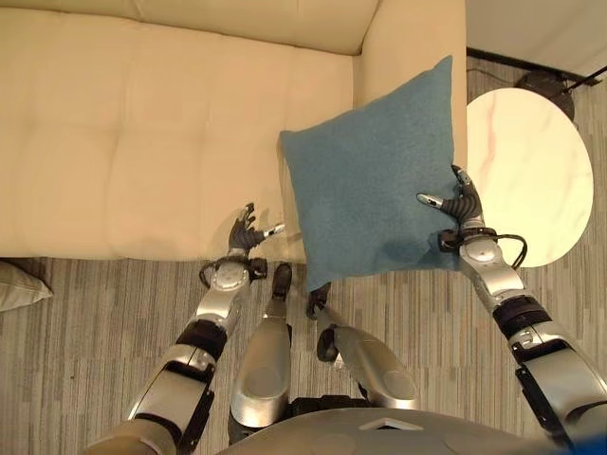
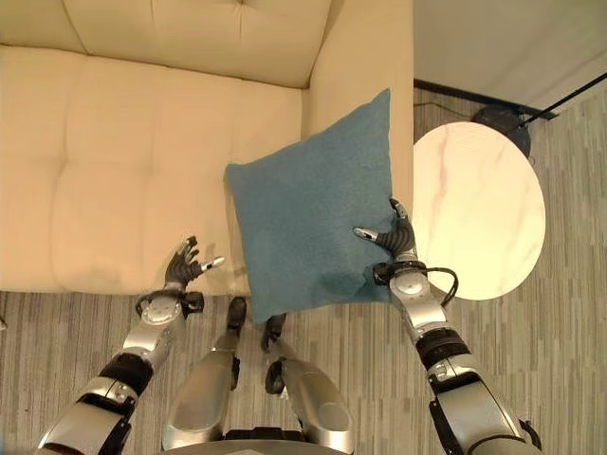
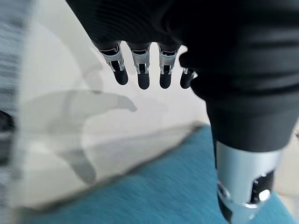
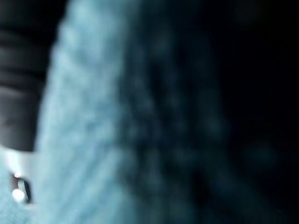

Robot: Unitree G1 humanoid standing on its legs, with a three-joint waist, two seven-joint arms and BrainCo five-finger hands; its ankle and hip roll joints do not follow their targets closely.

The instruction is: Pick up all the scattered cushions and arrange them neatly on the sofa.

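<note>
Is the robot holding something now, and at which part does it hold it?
Yes: the right hand grips the blue cushion at its right edge, near the lower corner. The left hand holds nothing, fingers relaxed.

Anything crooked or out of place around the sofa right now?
Yes. The blue cushion hangs tilted over the sofa's front edge, pinched at one side by the right hand. The left hand is open, off it. Another pale cushion lies on the floor.

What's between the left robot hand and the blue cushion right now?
Nothing: in the left eye view, only bare cream sofa seat separates the left robot hand from the blue cushion that the right robot hand holds.
</note>
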